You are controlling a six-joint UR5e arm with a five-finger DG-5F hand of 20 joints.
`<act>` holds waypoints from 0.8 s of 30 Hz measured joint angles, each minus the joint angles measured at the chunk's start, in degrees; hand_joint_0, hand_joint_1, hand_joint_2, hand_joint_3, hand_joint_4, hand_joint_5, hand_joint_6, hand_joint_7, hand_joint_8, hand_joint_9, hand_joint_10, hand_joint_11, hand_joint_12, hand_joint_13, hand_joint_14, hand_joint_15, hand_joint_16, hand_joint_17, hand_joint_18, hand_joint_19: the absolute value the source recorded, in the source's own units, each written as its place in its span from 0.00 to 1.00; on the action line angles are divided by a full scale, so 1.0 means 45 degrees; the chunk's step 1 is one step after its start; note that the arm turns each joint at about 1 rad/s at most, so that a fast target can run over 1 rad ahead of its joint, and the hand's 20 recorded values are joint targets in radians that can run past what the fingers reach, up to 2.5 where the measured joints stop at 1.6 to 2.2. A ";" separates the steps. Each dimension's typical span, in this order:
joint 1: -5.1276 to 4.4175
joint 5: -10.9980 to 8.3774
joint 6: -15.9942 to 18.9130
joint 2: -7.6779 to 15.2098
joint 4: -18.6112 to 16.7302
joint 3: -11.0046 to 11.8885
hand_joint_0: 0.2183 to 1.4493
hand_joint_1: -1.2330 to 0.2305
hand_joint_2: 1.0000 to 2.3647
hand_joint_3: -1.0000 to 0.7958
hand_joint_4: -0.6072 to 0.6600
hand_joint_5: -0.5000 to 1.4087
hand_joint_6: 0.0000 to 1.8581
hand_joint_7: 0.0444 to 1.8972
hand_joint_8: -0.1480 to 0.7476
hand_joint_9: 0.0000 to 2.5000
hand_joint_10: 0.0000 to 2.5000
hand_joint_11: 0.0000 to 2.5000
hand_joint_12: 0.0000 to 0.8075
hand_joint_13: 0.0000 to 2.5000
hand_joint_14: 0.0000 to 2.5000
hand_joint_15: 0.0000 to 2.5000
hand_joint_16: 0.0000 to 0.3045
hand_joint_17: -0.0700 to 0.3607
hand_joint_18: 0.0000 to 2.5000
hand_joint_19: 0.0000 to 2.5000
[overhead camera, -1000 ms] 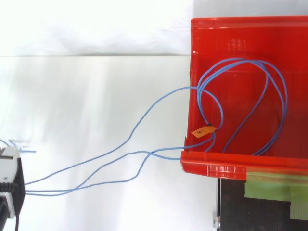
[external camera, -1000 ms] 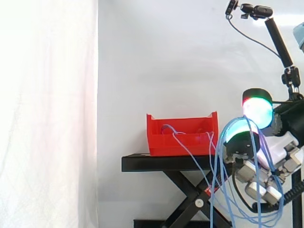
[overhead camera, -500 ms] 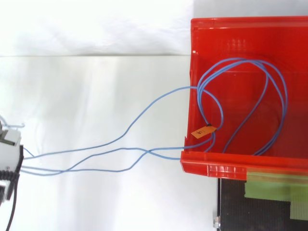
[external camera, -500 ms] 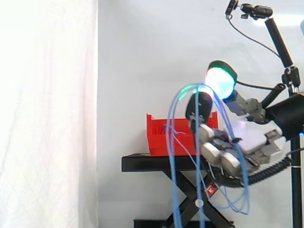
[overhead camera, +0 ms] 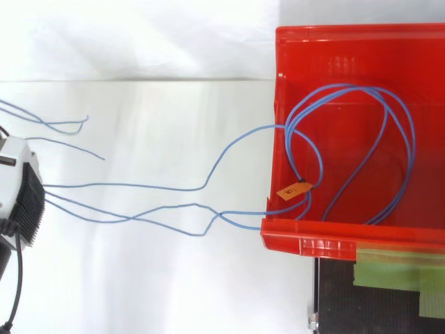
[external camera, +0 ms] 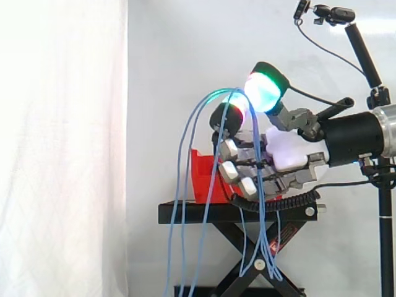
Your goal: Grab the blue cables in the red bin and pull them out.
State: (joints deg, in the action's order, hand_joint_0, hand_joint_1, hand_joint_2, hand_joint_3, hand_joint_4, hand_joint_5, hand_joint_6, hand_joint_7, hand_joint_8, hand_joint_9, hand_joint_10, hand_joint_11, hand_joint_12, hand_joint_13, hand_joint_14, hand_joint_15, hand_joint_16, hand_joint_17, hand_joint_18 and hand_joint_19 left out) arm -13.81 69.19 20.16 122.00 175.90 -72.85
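Observation:
The red bin (overhead camera: 278, 104) stands on a black stand (external camera: 185, 213). Blue cables (overhead camera: 348, 139) lie looped inside the bin, with a small orange tag (overhead camera: 292, 189) on one strand. Several strands cross the bin's left wall and run slack to my hand (overhead camera: 21, 198) at the view's left edge. In the side view my hand (external camera: 291, 154) hangs in front of the bin (external camera: 201, 179), at about rim height. Its fingers are curled round the blue cables (external camera: 185, 185), which arch over the glowing fingertips (external camera: 266, 91) and hang down in long loops past the stand.
A camera boom on a black pole (external camera: 371, 68) rises at the right, behind the arm. Green tape (overhead camera: 389, 271) marks the stand below the bin. Loose cable ends (overhead camera: 62, 129) trail over the pale floor. A white curtain (external camera: 62, 148) hangs at the left.
The hand has risen and moved left, from low right of the stand to in front of the bin. The cables swung with it, and loose ends now show at the top view's upper left.

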 measured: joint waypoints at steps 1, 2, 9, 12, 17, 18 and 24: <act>0.0034 0.0097 -0.0410 0.0002 0.0001 -0.0001 0.56 0.20 0.00 0.00 0.49 0.67 0.45 0.32 0.43 0.42 0.01 0.35 0.36 0.37 0.01 0.28 0.14 0.39 0.32 0.29; 0.0059 0.0169 -0.0716 0.0001 0.0014 -0.0002 0.56 0.20 0.00 0.00 0.49 0.67 0.45 0.32 0.43 0.42 0.01 0.35 0.37 0.39 0.01 0.30 0.14 0.38 0.32 0.29; 0.0151 0.0429 -0.1511 0.0002 0.0407 -0.0004 0.56 0.20 0.00 0.00 0.48 0.67 0.45 0.32 0.42 0.43 0.01 0.38 0.39 0.47 0.01 0.48 0.14 0.39 0.37 0.37; 0.0154 0.0452 -0.1329 0.0000 0.0566 -0.0004 0.56 0.20 0.00 0.00 0.49 0.67 0.45 0.32 0.43 0.43 0.01 0.38 0.38 0.49 0.01 0.54 0.14 0.38 0.38 0.41; 0.0159 0.0460 -0.1065 0.0000 0.0835 -0.0004 0.56 0.20 0.00 0.00 0.49 0.67 0.45 0.32 0.43 0.43 0.01 0.38 0.36 0.53 0.01 0.60 0.14 0.38 0.43 0.49; 0.0160 0.0460 -0.1023 0.0000 0.0874 -0.0004 0.56 0.20 0.00 0.00 0.49 0.67 0.45 0.32 0.43 0.43 0.01 0.38 0.35 0.54 0.01 0.62 0.14 0.38 0.43 0.49; 0.0170 0.0464 -0.0613 -0.0001 0.1142 -0.0004 0.56 0.20 0.00 0.00 0.49 0.67 0.44 0.32 0.43 0.42 0.01 0.38 0.35 0.56 0.05 0.70 0.13 0.38 0.45 0.50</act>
State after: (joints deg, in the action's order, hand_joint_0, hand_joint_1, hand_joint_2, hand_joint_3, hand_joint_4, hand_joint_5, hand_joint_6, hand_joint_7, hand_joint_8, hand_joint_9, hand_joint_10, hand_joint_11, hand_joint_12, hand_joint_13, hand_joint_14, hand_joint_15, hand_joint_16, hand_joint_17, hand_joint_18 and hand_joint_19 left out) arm -13.04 71.28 17.40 122.00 181.04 -72.86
